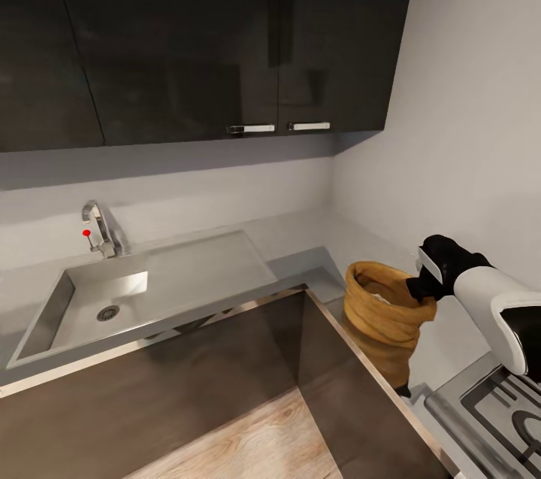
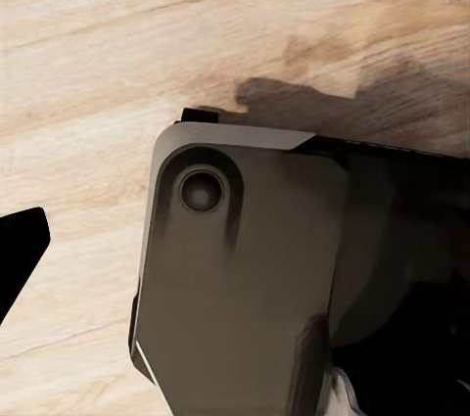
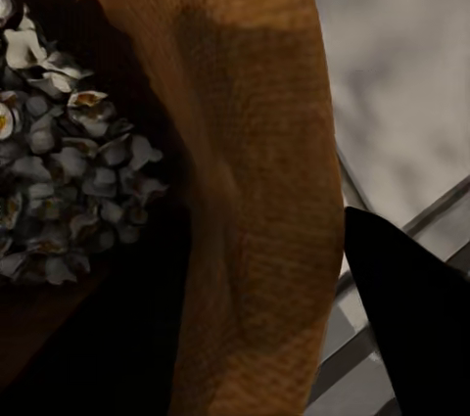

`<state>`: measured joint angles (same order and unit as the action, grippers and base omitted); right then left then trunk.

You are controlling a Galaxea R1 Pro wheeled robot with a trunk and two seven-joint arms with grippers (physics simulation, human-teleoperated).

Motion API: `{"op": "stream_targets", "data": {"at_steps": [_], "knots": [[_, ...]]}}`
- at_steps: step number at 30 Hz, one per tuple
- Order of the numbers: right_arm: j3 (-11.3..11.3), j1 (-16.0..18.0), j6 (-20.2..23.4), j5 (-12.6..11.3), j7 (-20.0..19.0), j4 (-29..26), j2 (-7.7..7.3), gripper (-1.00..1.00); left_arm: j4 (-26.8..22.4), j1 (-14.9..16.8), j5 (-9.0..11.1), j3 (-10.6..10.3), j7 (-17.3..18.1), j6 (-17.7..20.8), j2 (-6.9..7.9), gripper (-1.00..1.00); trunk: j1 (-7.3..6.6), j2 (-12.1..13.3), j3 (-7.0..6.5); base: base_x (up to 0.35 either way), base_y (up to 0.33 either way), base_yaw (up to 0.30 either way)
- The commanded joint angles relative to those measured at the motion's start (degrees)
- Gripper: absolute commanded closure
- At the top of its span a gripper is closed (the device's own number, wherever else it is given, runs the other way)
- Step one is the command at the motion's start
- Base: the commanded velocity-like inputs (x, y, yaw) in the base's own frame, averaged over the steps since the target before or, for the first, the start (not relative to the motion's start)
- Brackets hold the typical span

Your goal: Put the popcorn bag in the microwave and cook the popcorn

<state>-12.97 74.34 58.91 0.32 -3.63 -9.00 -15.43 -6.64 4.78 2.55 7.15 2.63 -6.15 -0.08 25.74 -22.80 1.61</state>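
At the right edge of the head view, my right claw (image 1: 418,285) is clamped on the rolled rim of the popcorn bag (image 1: 383,321), holding it just right of the counter (image 1: 300,265) corner. Pale popcorn (image 3: 59,181) lies inside. Farther left sits the sink (image 1: 150,280). Whether my left claw is apart, I cannot tell.

The tan-brown popcorn bag (image 1: 379,317) holds whitish popcorn (image 3: 59,191), the right end effector (image 1: 422,285) is black, the tabletop (image 1: 300,265) grey, and the cabinets (image 1: 203,35) glossy black.
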Motion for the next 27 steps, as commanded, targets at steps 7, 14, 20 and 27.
{"op": "stream_targets", "data": {"at_steps": [7,14,20,27], "knots": [[-0.3,0.02,0.24,-0.46,-0.38,-0.05,-0.04,1.0,0.05,0.05,0.27,0.33,0.27,-0.15,-0.01,-1.0,0.04,-0.12,0.15,0.0,0.0,0.0],[0.2,0.79,0.78,-0.91,-1.13,-0.12,0.05,1.0,0.05,0.05,0.27,0.32,0.27,-0.11,-0.15,-1.0,0.04,-0.12,0.15,0.0,0.0,0.0],[0.24,1.26,1.01,-1.0,-1.29,-0.14,-0.03,1.0,0.05,0.05,0.27,0.25,0.27,-0.16,-0.26,-1.0,0.04,-0.12,0.15,0.0,0.0,0.0],[0.31,1.65,1.09,-1.12,-1.89,-3.18,-0.44,1.0,0.05,0.05,0.27,0.24,0.29,-0.18,-0.27,-1.0,0.04,-0.12,0.15,0.0,0.0,0.0]]}}
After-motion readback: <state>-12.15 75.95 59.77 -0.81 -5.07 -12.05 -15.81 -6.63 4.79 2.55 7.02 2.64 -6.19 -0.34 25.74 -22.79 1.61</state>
